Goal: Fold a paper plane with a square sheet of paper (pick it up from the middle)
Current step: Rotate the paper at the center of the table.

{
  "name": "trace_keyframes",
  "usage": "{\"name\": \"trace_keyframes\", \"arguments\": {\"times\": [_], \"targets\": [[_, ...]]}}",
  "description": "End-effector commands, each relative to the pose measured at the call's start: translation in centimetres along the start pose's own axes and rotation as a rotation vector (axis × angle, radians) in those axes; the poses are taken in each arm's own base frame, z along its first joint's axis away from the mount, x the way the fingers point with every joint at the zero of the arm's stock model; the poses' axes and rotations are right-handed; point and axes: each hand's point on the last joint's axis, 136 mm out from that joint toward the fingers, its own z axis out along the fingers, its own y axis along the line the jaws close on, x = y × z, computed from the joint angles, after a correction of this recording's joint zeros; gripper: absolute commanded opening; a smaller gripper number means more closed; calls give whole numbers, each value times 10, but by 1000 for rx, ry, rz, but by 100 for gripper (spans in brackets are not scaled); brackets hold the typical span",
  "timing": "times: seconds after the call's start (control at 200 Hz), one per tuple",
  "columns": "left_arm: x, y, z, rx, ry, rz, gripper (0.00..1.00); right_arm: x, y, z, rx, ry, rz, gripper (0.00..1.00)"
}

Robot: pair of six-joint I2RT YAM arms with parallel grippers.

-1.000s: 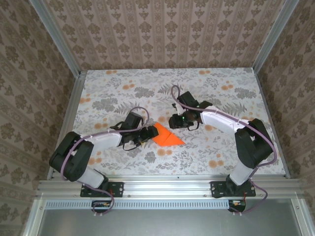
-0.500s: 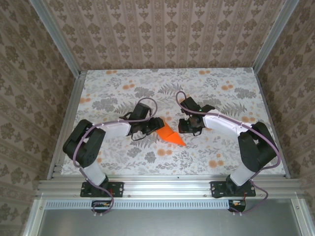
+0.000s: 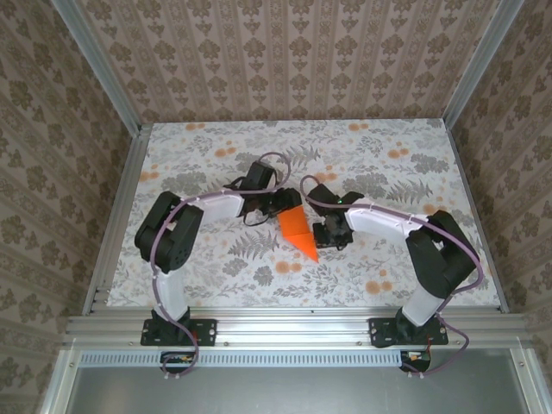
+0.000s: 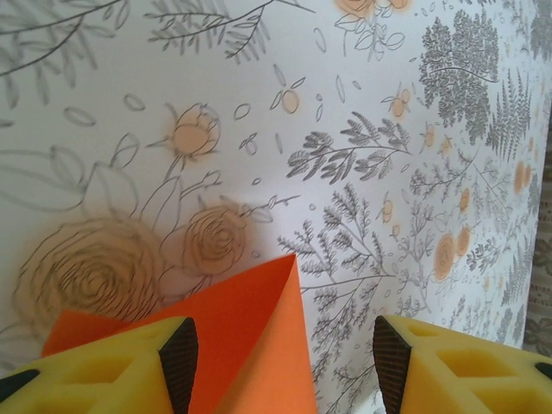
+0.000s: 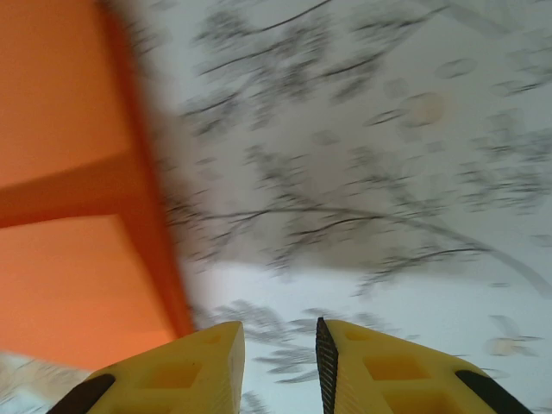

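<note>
Bright orange paper (image 3: 297, 228), white tablecloth (image 3: 388, 259) with grey leaves and orange flowers, yellow tool fingers (image 4: 103, 362), beige damask walls (image 3: 285, 60)

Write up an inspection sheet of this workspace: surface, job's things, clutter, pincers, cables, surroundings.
Surface: floral tablecloth, grey leaves and small orange flowers, laid flat.
Job's things: orange paper, folded to a pointed shape, on the cloth between the two pincers, tip toward the near edge.
Clutter: nothing seen.
Pincers: left pincer open, jaws wide apart on either side of the paper's end; right pincer open by a narrow gap, nothing in it, just beside the paper's edge.
Cables: lilac cables run along both arms and loop up near the wrists.
Surroundings: patterned walls on three sides; metal frame along the near edge.
</note>
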Motion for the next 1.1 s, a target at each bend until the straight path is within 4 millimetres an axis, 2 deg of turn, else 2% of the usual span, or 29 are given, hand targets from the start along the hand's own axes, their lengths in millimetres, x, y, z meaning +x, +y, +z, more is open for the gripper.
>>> {"name": "trace_keyframes", "arguments": {"times": [0.0, 0.12, 0.25, 0.33, 0.545, 0.68, 0.8, 0.925, 1.095], "targets": [[-6, -1, 2, 25, 32, 19, 59, 5, 22, -2, -126, 5, 23, 31], [-13, -4, 2, 49, 36, 18, 59, -6, 27, -18, -196, -75, 31, 31], [-12, -6, 5, 65, 56, 18, 56, -15, 52, -27, -362, -104, 3, 30], [-12, -4, 6, 64, 58, 11, 56, -17, 57, -21, -373, -88, -20, 30], [-25, -6, -8, 57, 17, 12, 56, -29, 43, 0, -267, -77, -63, 36], [-37, 4, -24, 26, -32, -9, 58, -35, 42, 10, -274, -66, -53, 33], [-44, 20, -44, -8, -91, -53, 61, -36, 42, 19, -276, -55, -18, 30], [-32, 37, -61, -34, -132, -102, 64, -35, 43, 27, -287, -40, 34, 27], [6, 60, -73, -45, -140, -179, 68, -36, 46, 33, -306, -24, 139, 22]]}}
